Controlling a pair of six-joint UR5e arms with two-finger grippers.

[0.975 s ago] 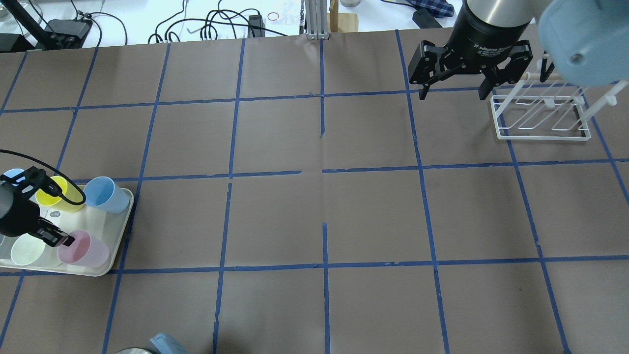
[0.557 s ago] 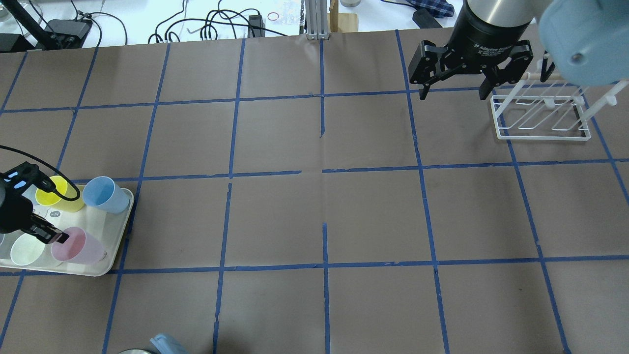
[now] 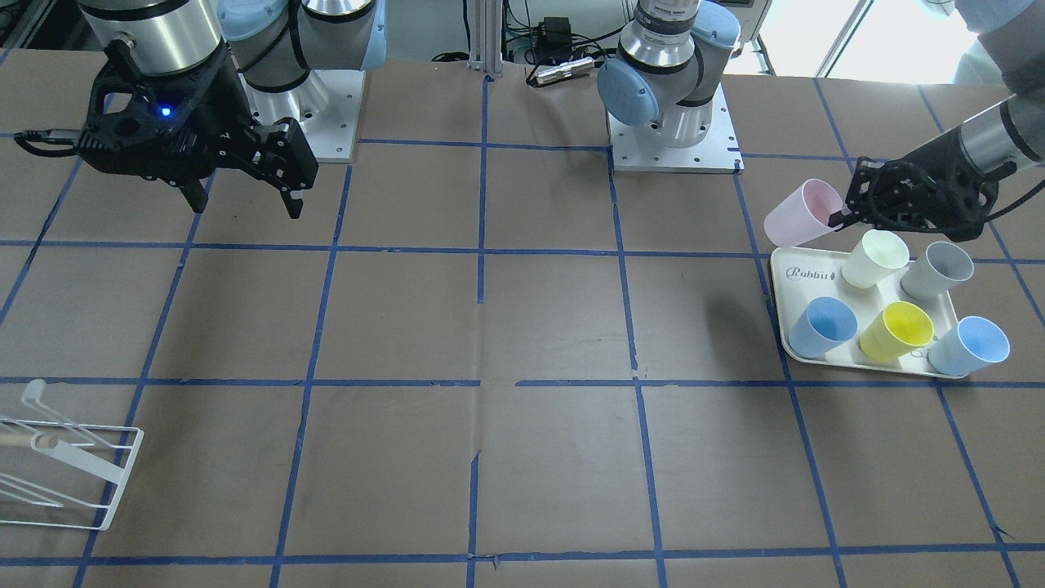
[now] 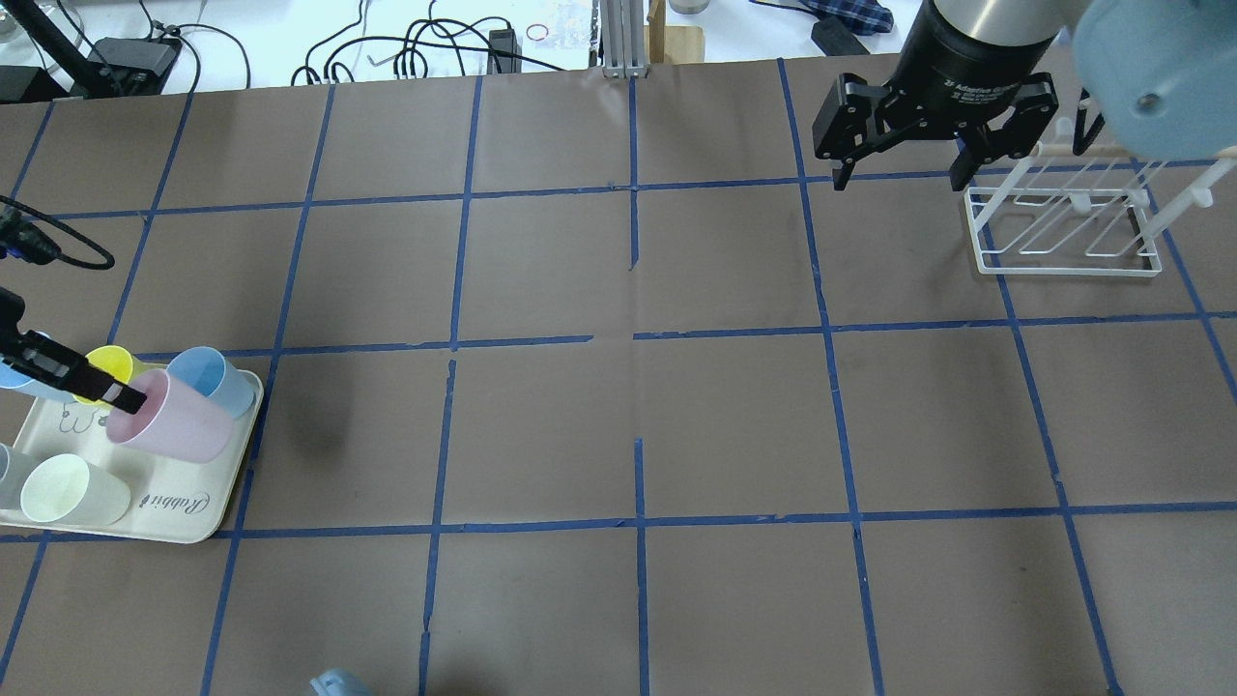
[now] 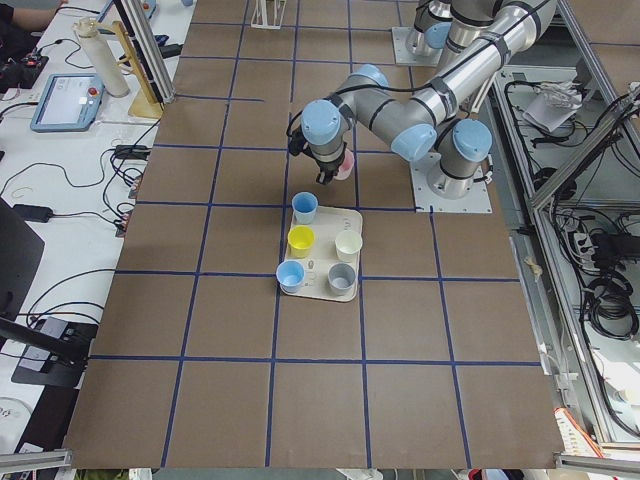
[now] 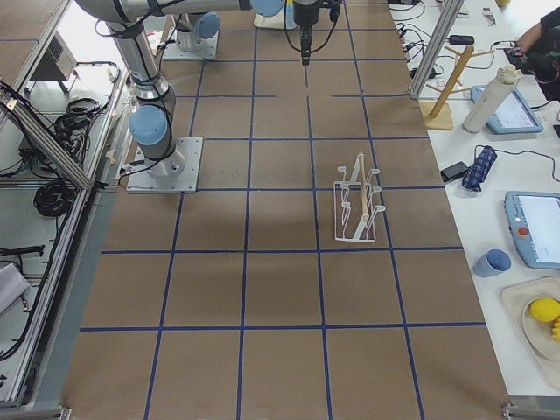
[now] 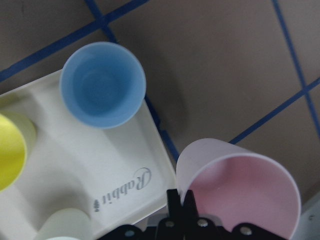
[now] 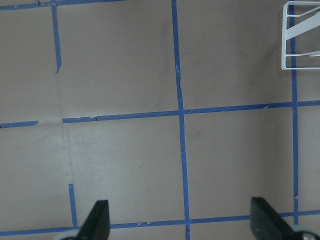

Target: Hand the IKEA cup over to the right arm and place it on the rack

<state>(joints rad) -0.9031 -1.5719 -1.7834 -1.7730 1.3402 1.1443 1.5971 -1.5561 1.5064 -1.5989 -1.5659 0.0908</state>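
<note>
The pale pink IKEA cup (image 4: 172,427) is off the tray, tilted, with its mouth toward my left gripper (image 4: 121,396). The left gripper is shut on the cup's rim, one finger inside and one outside. The left wrist view shows the pink cup (image 7: 240,190) with the fingers (image 7: 174,202) pinching its rim. In the front view the cup (image 3: 804,214) hangs just past the tray's near-robot edge. My right gripper (image 4: 899,179) is open and empty, above the table beside the white wire rack (image 4: 1063,232). The rack (image 3: 65,465) holds nothing.
The cream tray (image 4: 174,512) marked "Rabbit" holds a cream-white cup (image 4: 63,488), a yellow cup (image 4: 111,362), a light blue cup (image 4: 208,377), a grey cup (image 3: 937,269) and another light blue cup (image 3: 969,345). Blue tape lines grid the brown table.
My left gripper has lifted the pink cup off the tray and carried it toward the far side of the tray. The right gripper has shifted slightly and stays open.
</note>
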